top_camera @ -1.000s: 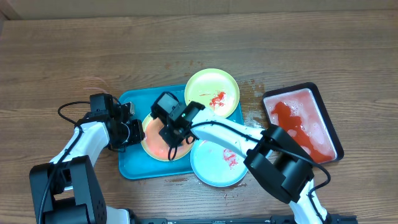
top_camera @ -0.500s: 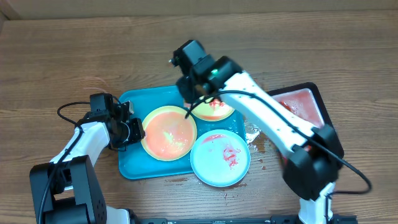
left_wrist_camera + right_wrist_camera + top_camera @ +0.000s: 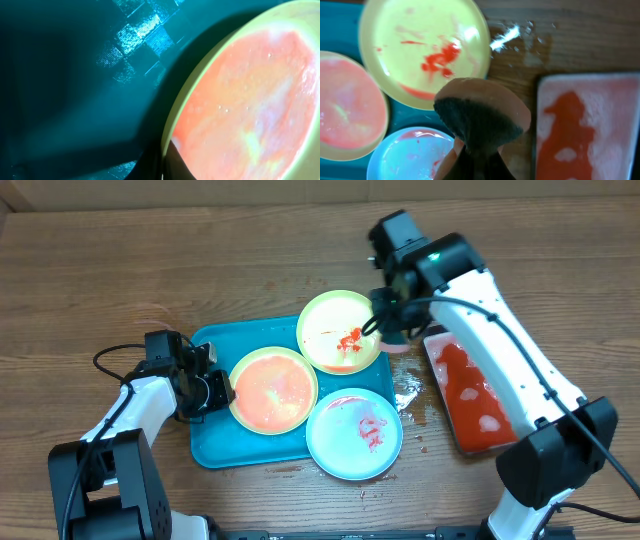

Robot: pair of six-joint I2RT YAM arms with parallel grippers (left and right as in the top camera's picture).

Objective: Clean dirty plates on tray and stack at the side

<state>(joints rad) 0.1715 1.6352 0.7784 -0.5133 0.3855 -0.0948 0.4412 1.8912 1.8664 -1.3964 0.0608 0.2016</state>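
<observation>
Three plates lie on the turquoise tray [image 3: 210, 448]. The left yellow-green plate [image 3: 272, 390] is smeared orange-red all over. The back yellow-green plate [image 3: 340, 330] has red sauce blobs and overhangs the tray's back rim. The pale blue plate [image 3: 353, 433] has red streaks. My left gripper [image 3: 213, 391] is shut on the left plate's rim [image 3: 176, 125], over the tray floor [image 3: 75, 75]. My right gripper [image 3: 388, 330] is shut on a round pinkish sponge [image 3: 480, 112] with a dark face. It hovers at the back plate's [image 3: 420, 50] right edge.
A black tray of red liquid [image 3: 485, 395] stands at the right, also in the right wrist view [image 3: 585, 125]. Wet splashes and white foam [image 3: 408, 392] mark the wood between the trays. The left arm's cable loops by the tray's left side.
My right gripper with the sponge has swung from the left plate up and to the right, past the back plate, toward the black tray. The left gripper has stayed on the plate rim.
</observation>
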